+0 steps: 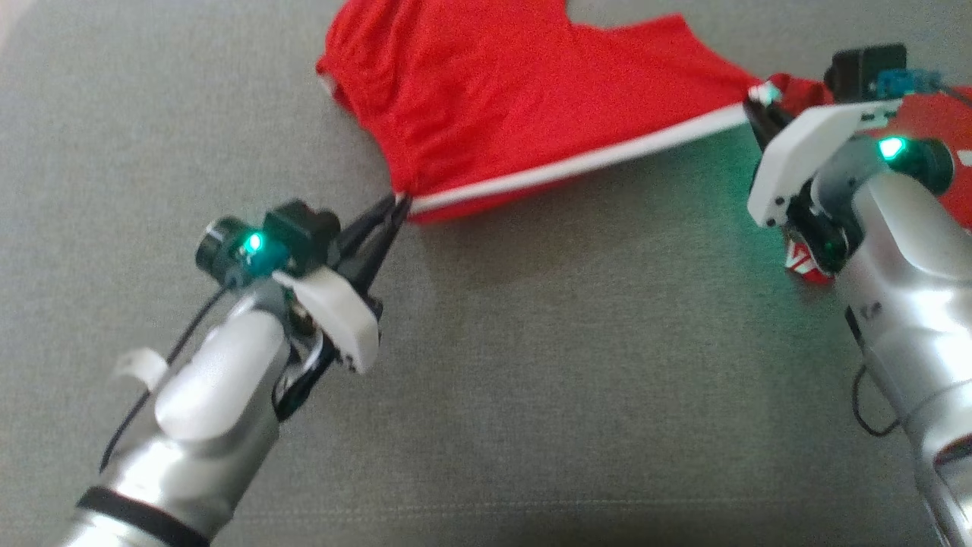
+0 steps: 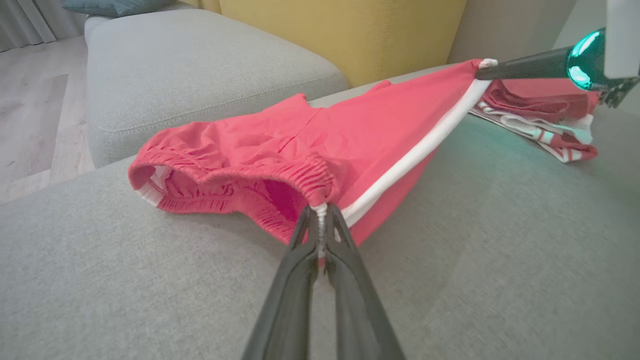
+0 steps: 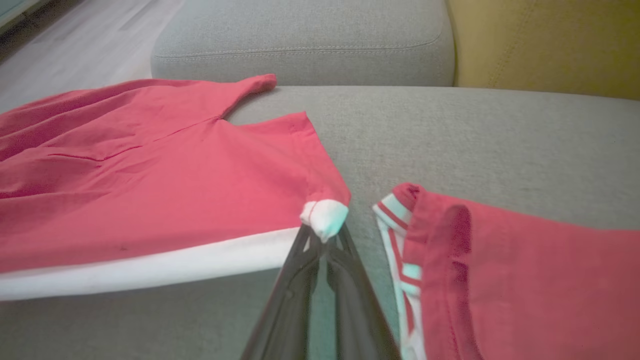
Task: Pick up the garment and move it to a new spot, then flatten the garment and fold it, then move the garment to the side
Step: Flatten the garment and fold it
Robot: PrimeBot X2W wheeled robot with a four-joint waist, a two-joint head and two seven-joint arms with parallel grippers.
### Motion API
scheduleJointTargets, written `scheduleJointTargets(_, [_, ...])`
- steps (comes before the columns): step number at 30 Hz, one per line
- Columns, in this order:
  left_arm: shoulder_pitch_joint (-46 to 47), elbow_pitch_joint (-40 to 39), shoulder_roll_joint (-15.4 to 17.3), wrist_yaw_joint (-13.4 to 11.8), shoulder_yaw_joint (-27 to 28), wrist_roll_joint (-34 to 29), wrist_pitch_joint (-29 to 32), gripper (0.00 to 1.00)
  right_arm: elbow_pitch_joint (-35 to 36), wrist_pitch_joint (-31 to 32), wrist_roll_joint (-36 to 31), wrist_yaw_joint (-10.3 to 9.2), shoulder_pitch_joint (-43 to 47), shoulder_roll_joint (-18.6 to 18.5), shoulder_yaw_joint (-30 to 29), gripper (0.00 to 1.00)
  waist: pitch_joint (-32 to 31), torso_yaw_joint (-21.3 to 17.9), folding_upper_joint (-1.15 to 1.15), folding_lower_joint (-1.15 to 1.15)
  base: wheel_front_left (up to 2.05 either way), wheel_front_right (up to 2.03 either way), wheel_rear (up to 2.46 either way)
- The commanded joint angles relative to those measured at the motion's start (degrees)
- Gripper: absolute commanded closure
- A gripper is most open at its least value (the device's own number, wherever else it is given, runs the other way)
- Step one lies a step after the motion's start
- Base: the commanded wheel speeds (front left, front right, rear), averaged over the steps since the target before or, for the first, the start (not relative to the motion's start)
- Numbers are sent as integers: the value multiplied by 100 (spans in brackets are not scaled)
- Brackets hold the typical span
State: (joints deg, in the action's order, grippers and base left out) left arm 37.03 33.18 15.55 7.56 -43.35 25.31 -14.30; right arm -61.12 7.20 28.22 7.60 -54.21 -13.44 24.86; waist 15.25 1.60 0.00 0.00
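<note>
The garment (image 1: 516,99) is a pair of red shorts with a white side stripe, spread on the grey sofa cushion (image 1: 531,380). My left gripper (image 1: 401,200) is shut on the waistband corner by the stripe, seen close in the left wrist view (image 2: 320,212). My right gripper (image 1: 759,102) is shut on the hem corner at the stripe's other end (image 3: 324,225). The striped edge (image 1: 577,163) hangs taut between the two grippers, lifted a little off the cushion; the rest of the garment (image 2: 280,140) lies on the cushion.
A second folded red garment with white and red striped trim (image 3: 500,280) lies just right of my right gripper. A yellow backrest (image 2: 350,35) stands behind. Another grey cushion (image 2: 190,65) and wooden floor (image 2: 30,115) lie beyond the left edge.
</note>
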Motion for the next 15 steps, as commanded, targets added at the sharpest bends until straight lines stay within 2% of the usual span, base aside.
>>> scheduleJointTargets(1, [75, -160, 261, -8, 185, 25, -69, 100, 227, 42, 106, -11, 29, -111, 108, 100, -175, -66, 0, 0, 0, 0, 0])
scheduleJointTargets(15, [-1336, -714, 484, -8, -78, 65, -70, 100, 1565, 1220, 1525, -11, 1462, -1272, 1420, 100, -1257, -130, 0, 0, 0, 0, 0])
